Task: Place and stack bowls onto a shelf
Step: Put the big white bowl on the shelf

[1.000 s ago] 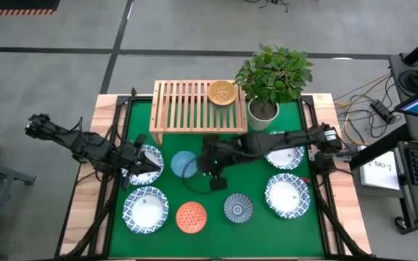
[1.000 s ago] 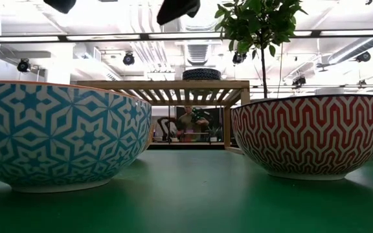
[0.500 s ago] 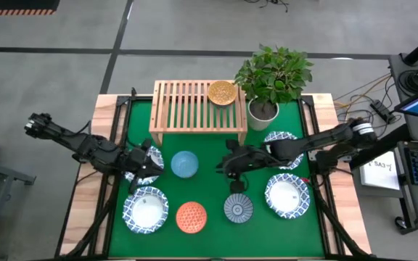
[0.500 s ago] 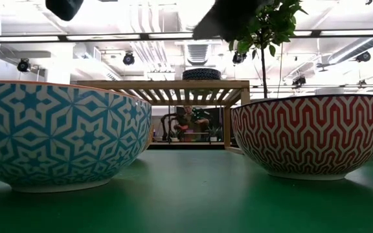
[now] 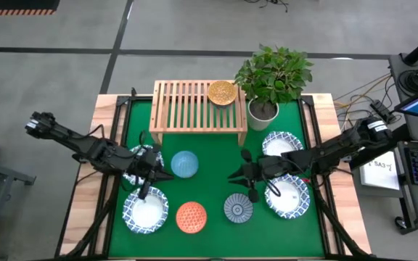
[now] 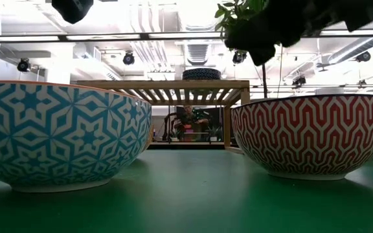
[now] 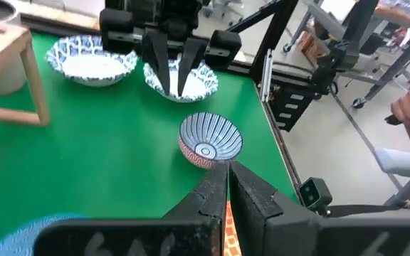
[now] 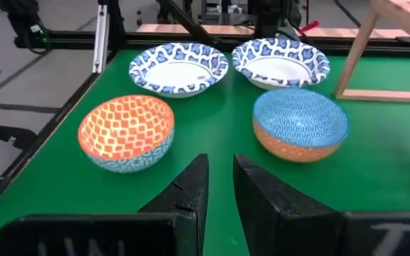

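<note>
While the right gripper (image 5: 247,176) hangs over the mat just beyond the grey-blue bowl (image 5: 238,208), its fingers stand a narrow way apart and hold nothing. That bowl looks like the next pick, judging by where the arm sits. To do it well, I'd want the fingers opened wider, lowered straight over the far rim so one goes inside and one outside, then lifted level before swinging to the shelf (image 5: 197,106) at the far side. The yellow-orange bowl (image 5: 222,93) already sits on the shelf's right end, so the load should land on it or on bare slats to its left, clear of the plant (image 5: 273,75).

The left gripper (image 5: 150,172) waits on the left, between two white bowls (image 5: 146,209), its fingers pressed shut and empty. The blue bowl (image 5: 184,164) rests near the middle and the red-orange bowl (image 5: 191,217) at the near edge, both untouched.

From table height, two bowls fill the foreground and hide most of the mat, and only dark undersides of the arms show. How high the right gripper stands above the grey-blue bowl I cannot tell. The far-left white bowl is partly covered by the left arm.
</note>
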Robot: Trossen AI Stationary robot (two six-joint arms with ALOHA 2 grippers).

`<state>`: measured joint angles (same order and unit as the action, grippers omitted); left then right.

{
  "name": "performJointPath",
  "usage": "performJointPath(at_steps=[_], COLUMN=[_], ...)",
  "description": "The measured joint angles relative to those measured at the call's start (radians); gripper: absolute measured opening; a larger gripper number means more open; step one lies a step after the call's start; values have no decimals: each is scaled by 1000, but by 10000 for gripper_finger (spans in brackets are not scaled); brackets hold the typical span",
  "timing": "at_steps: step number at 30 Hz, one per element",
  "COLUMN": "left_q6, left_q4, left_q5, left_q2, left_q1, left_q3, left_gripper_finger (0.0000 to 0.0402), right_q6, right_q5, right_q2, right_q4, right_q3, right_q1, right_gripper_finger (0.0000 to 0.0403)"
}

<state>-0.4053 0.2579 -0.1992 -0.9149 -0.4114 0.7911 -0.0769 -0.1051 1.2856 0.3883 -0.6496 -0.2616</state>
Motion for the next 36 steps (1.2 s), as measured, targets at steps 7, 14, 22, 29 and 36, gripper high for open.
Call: performJointPath(at_steps=[7,14,22,29,36], left_q6=[-243,-631,-672,-707,-673], left_q4=[315,927,975,971,907], left_q5=[1,1,7,60,34], left_q2=[-111,-262,-404,-481,-549], left_q1=[0,-8,-5,-3,9], left_q3=[134,198,190,190,189], left_gripper_finger=[0,0,19,108,149], right_q6=[13,55,69,69,71], right_q5=[0,-2,-2,-2,-1], right_q2=[-1,-29,-54,-53,-53], right_q4=[43,69,61,56,56], right_q3=[41,48,50,55,57], right_q1=[-30,-42,-42,-42,-42], right_gripper_finger=[57,57,57,57,57])
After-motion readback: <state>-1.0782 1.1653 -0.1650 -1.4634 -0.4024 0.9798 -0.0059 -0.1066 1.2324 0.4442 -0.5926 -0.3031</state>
